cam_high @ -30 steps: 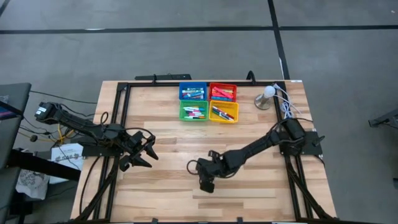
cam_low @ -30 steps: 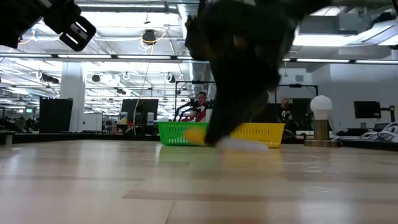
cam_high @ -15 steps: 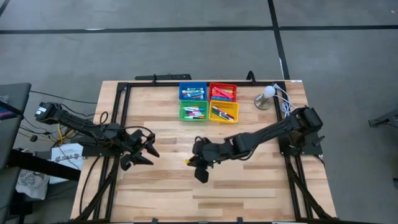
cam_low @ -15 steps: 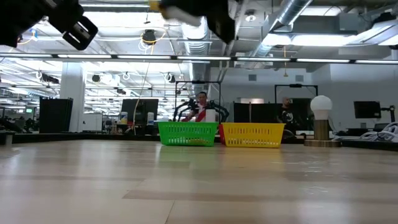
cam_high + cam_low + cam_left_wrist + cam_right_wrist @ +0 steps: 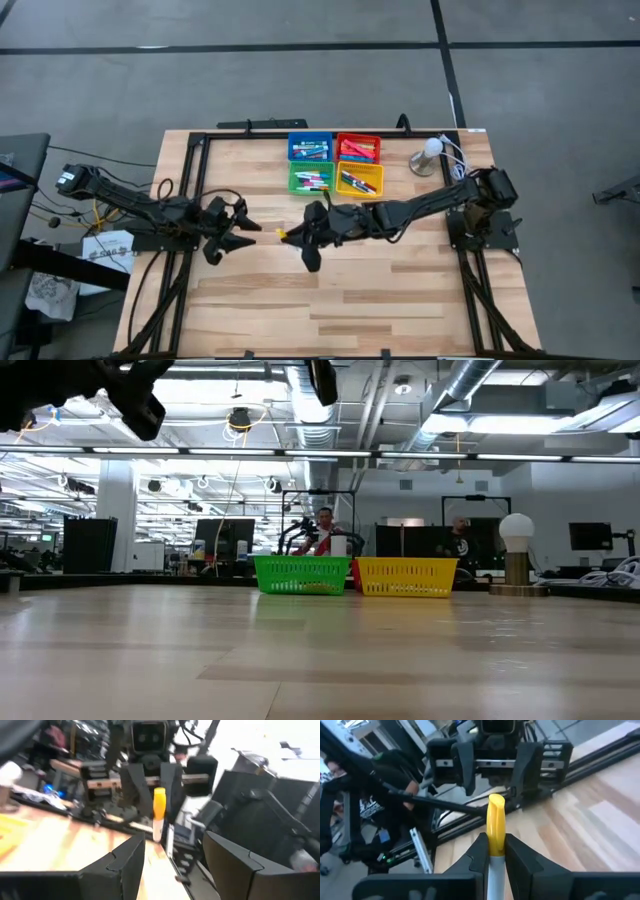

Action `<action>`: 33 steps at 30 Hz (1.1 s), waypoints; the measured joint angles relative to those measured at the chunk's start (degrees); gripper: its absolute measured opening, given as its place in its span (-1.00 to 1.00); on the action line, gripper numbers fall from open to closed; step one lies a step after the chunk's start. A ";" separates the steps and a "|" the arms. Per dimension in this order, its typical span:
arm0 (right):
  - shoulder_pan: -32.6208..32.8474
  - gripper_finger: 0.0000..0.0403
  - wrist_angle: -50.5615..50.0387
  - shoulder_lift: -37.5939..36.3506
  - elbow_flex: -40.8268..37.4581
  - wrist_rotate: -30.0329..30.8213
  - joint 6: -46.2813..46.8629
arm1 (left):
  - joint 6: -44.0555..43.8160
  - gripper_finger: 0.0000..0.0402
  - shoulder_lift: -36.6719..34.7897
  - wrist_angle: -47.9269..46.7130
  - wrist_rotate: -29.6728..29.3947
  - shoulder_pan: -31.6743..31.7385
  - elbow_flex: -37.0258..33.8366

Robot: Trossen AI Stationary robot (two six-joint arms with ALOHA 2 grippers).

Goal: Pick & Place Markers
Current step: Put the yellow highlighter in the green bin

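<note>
- We find the left gripper [image 5: 243, 231] raised over the wooden table [image 5: 400, 290] on its left side, its fingers [image 5: 125, 865] spread wide with nothing between them, facing the right arm.
- Just beside it, near the table's middle, the right gripper [image 5: 290, 236] is clamped on a yellow-capped marker [image 5: 495, 827]; the cap points at the left gripper, the white barrel sits between the pinched fingers.
- At the table's far edge we note four trays, blue [image 5: 310, 147], red [image 5: 358, 148], green [image 5: 311, 179] and yellow [image 5: 360, 180], each holding more markers.
- A white lamp [image 5: 430, 154] stands right of the trays.
</note>
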 joint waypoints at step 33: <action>-6.41 -0.80 14.72 0.46 0.04 -6.25 -2.86 | -0.16 0.00 20.44 30.03 -7.65 0.92 0.04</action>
